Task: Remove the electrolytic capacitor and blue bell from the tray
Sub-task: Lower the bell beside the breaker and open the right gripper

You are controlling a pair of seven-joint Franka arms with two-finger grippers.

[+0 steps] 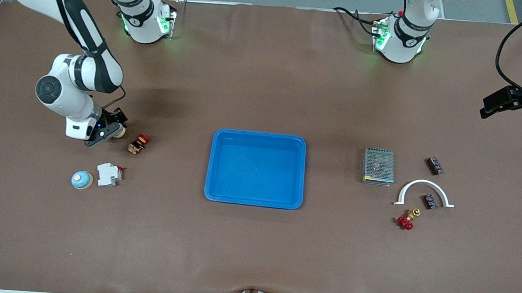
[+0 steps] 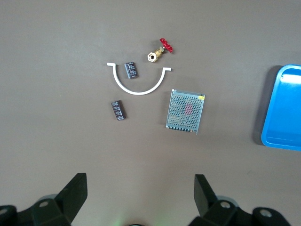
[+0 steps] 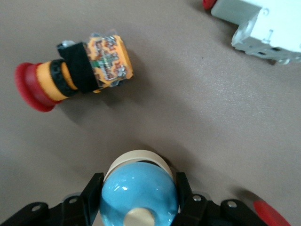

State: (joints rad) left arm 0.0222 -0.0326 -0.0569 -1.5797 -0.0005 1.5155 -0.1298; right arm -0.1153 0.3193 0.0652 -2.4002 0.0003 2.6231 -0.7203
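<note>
Tray [image 1: 253, 198] is sitting empty; right gripper [image 3: 139, 197] is clamping a blue bell [image 3: 138, 190] low at its nine o'clock, probably setting down, release next. Left gripper [image 2: 139, 195] is waiting, spread wide.

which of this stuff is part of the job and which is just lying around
Job: blue tray; blue bell, shut in the right gripper's fingers beside the button.
Lying about: second bell, red-capped button, white breaker, mesh box, white arch, two black blocks, red-handled valve. Left gripper waits open above left arm's end.
</note>
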